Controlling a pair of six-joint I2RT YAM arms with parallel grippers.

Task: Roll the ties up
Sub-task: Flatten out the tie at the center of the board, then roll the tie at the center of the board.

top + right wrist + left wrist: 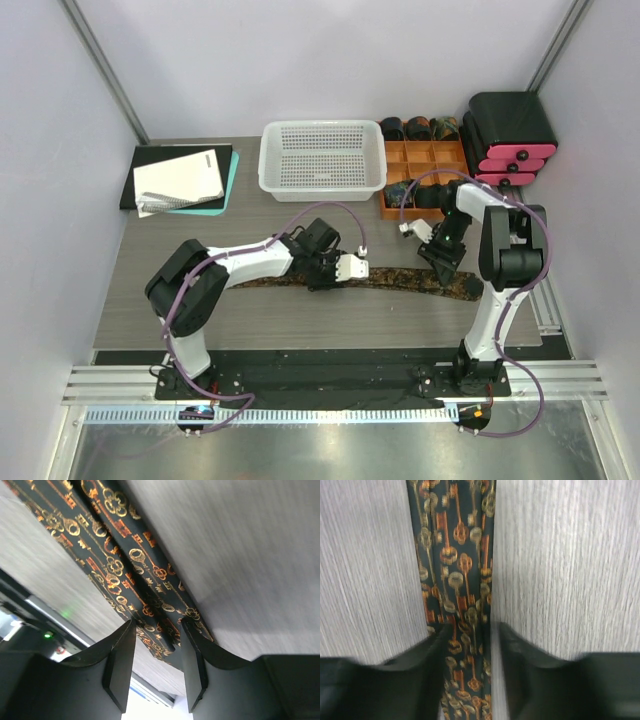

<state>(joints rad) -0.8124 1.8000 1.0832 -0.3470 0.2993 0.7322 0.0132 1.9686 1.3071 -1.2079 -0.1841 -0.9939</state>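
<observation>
One tie (400, 280), dark with a brown-gold key pattern, lies flat and stretched left to right across the table's middle. My left gripper (335, 268) is low over its middle. In the left wrist view the tie (455, 555) runs up between the open fingers of that gripper (472, 630), with the left finger over its edge. My right gripper (440, 262) is over the wider right end. In the right wrist view the tie's end (110, 555) lies between the open fingers of that gripper (157, 625). Neither gripper holds anything.
A white mesh basket (322, 158) stands at the back middle. An orange divided box (425, 165) beside it holds several rolled ties (418, 127). A black and pink drawer unit (512, 135) is at the back right. Notebooks (180, 178) lie at the back left.
</observation>
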